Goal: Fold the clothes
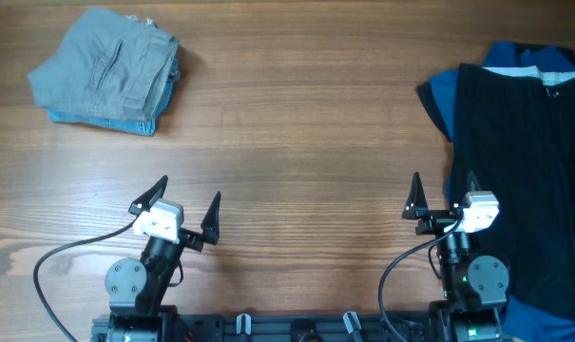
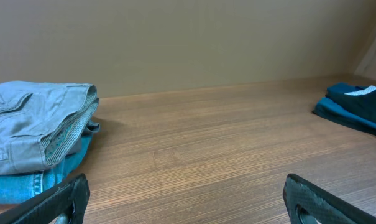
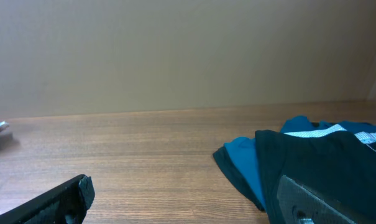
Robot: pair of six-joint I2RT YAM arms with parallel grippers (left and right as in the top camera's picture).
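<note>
The large black pair of shorts in thin matte fabric (image 1: pixel 525 161) is lying spread flat at the right side of the brown wooden table (image 1: pixel 297 133), running past the right edge of the overhead view. Its pale grey-white waistband lining (image 1: pixel 539 74) is showing at the far end. The shorts are resting on top of a bright blue shirt (image 1: pixel 440 98), which is peeking out along their left edge and at the near right corner.

The right gripper (image 1: pixel 443 180) is sitting at the near side with its jaws spread wide and gripping nothing. Its left finger is standing over bare wood, and its right finger is overlapping the left edge of the shorts in the overhead view; whether it is touching the fabric cannot be told.

The left gripper (image 1: pixel 190 190) is resting at the near left, well apart from the shorts, also spread wide and carrying nothing.

A small stack of folded grey-and-light-blue denim garments (image 1: pixel 106 71) is lying at the far left corner.
</note>
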